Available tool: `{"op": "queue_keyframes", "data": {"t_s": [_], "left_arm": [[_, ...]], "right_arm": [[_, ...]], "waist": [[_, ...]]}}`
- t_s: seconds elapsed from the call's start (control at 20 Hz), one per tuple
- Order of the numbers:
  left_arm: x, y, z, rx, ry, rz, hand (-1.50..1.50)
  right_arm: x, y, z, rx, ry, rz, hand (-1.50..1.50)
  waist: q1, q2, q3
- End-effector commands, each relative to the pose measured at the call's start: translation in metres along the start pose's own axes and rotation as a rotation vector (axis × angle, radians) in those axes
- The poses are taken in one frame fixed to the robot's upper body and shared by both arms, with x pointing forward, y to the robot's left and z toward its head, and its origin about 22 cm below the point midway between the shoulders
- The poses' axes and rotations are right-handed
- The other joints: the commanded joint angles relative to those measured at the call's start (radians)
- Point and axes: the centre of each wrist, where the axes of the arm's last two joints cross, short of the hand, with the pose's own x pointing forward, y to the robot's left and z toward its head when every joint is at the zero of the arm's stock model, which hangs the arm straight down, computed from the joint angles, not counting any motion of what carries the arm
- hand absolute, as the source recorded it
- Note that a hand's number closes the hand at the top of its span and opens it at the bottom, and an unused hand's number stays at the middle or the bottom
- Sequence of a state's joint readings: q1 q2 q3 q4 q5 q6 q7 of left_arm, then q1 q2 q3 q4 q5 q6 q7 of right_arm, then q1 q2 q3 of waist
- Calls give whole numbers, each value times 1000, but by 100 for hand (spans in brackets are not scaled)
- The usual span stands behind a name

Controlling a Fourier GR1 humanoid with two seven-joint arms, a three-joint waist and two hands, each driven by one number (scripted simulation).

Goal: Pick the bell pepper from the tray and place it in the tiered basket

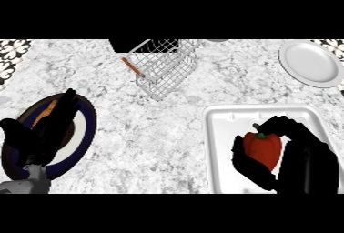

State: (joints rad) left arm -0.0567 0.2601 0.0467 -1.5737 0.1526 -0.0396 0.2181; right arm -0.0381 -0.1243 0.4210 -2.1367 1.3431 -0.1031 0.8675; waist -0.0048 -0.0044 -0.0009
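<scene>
A red bell pepper (263, 146) with a green stem stands over the white tray (225, 136) at the lower right. My right hand (302, 157) is curled round it, thumb on its left side and fingers over its top and right. The wire tiered basket (166, 68) stands at the top middle of the marble counter. My left hand (42, 132) rests open at the lower left, fingers straight and pointing up over a dark plate.
A dark blue plate (84, 125) with a white centre lies under the left hand, with an orange item (47, 110) on it. A white plate (310, 63) sits at the top right. The basket has an orange-brown handle at its left side.
</scene>
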Motion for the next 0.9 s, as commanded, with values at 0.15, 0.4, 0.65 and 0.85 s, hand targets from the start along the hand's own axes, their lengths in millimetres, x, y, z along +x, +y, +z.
{"op": "queue_keyframes", "data": {"t_s": [0.15,0.4,0.65,0.85], "left_arm": [[5,-9,2,-13,-3,-7,0],[-3,-8,-11,-28,-6,9,0],[-9,-10,-3,-46,-14,-3,0],[4,-3,-7,-36,0,-13,0]], "right_arm": [[80,-17,-14,26,-71,-60,150],[134,-16,-41,60,-94,-80,150],[176,9,-75,71,-68,-82,150],[188,31,-89,83,-42,-113,150]], "waist": [[17,5,0],[22,8,-1],[44,10,-1],[39,9,0]]}}
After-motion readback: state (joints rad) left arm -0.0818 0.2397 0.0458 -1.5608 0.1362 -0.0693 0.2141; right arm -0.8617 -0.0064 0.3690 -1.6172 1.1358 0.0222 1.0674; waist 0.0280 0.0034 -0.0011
